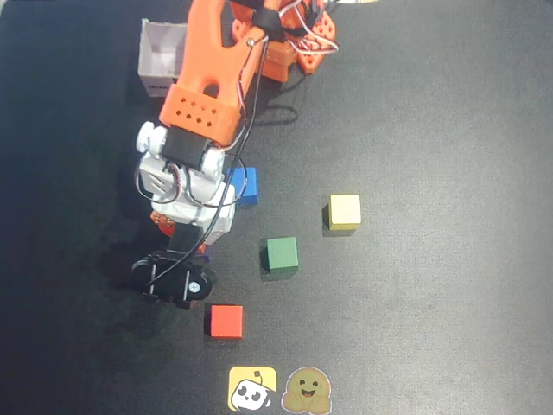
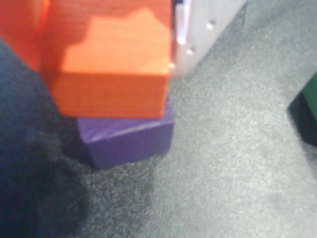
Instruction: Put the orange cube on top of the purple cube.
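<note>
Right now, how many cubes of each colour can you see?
Orange cube: 1
Purple cube: 1
Blue cube: 1
Green cube: 1
Yellow cube: 1
Red cube: 1
Total: 6

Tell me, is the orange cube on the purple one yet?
Yes: in the wrist view the orange cube sits on the purple cube, slightly offset.
</note>
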